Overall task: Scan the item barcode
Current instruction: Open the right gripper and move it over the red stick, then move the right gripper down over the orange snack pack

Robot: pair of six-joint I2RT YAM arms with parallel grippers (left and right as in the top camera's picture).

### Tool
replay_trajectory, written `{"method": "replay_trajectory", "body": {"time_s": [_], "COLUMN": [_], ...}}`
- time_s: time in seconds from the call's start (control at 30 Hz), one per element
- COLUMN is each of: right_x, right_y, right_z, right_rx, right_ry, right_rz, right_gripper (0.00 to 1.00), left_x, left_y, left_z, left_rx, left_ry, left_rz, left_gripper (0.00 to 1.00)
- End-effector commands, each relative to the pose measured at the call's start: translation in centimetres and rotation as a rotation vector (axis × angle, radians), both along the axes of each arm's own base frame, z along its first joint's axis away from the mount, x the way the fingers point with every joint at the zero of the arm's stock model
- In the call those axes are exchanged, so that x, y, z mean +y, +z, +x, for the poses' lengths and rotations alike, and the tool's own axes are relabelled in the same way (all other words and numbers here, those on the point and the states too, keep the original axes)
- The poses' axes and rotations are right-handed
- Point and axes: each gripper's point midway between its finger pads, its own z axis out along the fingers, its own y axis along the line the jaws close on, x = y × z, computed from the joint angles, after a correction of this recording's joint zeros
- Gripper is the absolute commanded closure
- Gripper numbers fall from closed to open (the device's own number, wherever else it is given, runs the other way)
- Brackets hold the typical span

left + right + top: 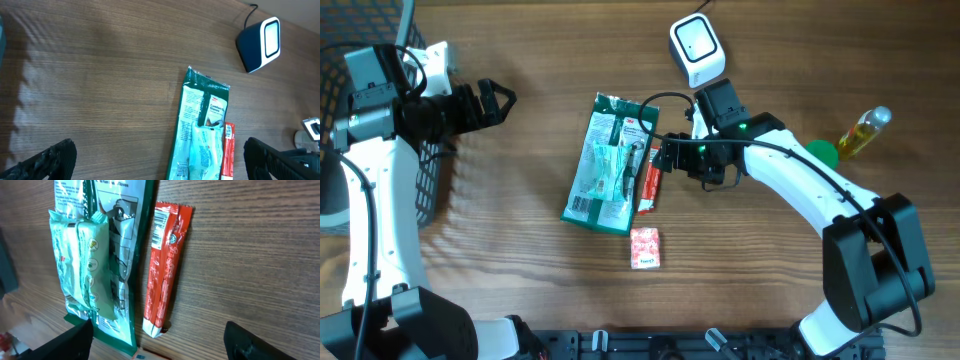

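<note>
Right gripper (658,158): jaws stand wide apart, nothing held. Red stick packet (164,270) lies flat on the table (250,255) between its fingers (252,340), clear of both. The barcode (160,227) is on the packet end farthest from the gripper. Green pouch (100,255) lies just beside the packet. Scanner (698,50) sits behind this gripper. Left gripper (500,100): jaws fully spread, empty, well apart from the items.

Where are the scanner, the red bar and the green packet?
scanner (697,47), overhead view, its white top face.
red bar (164,270), right wrist view, middle of the wrapper.
green packet (605,165), overhead view, centre of the pack.
</note>
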Motion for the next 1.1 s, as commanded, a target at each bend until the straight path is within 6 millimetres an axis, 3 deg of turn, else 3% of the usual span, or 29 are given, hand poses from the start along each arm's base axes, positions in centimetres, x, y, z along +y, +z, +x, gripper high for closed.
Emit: {"method": "replay_trajectory", "body": {"time_s": [0.0,0.73,0.93,1.07], "right_x": [-0.4,-1.3,-1.6,-1.7], "right_y": [-0.8,-1.4,-1.6,-1.6], "right_z": [-0.4,-2.4,-3.1,-3.4], "right_rx": [0.022,0.111,0.141,0.153], "right_ry": [-0.004,-0.002,-0.001,-0.001], "right_rz": [-0.027,-0.068,-0.08,-0.087], "right_gripper": [0.15,0.12,0.25,0.29], "left_x": [-0.2,-0.2,-0.2,-0.2], "left_y": [0.1,0.1,0.1,0.1], "left_z": [0.2,0.2,0.2,0.2], "left_rx": [-0.009,-0.01,-0.01,-0.01], "left_ry": [-0.019,-0.019,-0.019,-0.019], "left_rz": [0.0,0.0,0.0,0.0], "left_gripper": [0.0,0.0,0.0,0.0]}}
